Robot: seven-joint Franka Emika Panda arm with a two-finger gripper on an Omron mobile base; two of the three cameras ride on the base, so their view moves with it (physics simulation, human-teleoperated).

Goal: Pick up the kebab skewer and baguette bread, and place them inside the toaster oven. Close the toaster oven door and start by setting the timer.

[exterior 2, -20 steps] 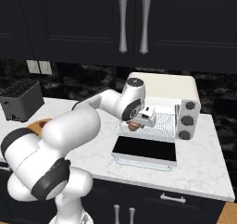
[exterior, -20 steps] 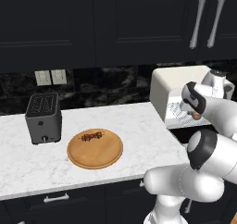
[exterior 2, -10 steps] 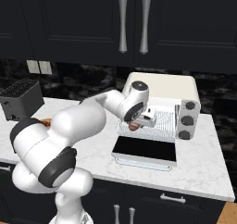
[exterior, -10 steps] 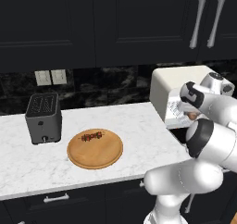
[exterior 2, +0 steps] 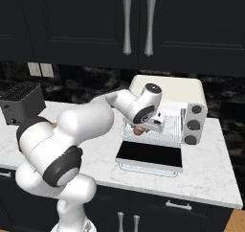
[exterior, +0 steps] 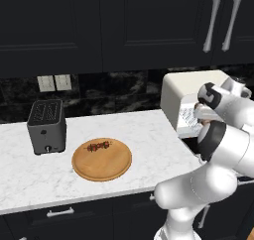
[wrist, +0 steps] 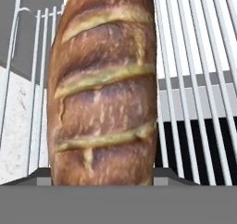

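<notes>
The gripper (exterior 2: 140, 129) holds the golden-brown slashed baguette loaf (wrist: 104, 86) over the wire rack (wrist: 194, 75) at the mouth of the cream-white toaster oven (exterior 2: 167, 89); I'd lower it flat and well inside before letting go, while the small red-and-green kebab skewer (exterior: 98, 146) waits on the round wooden board (exterior: 102, 159)

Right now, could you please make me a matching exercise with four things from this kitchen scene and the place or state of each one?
Things:
1. kebab skewer
2. baguette bread
3. toaster oven door
4. slot toaster

Places or states:
A. folded down open
B. on the counter left of the board
C. on the wooden board
D. in the gripper at the wire rack

Pairs: 1-C, 2-D, 3-A, 4-B
</notes>
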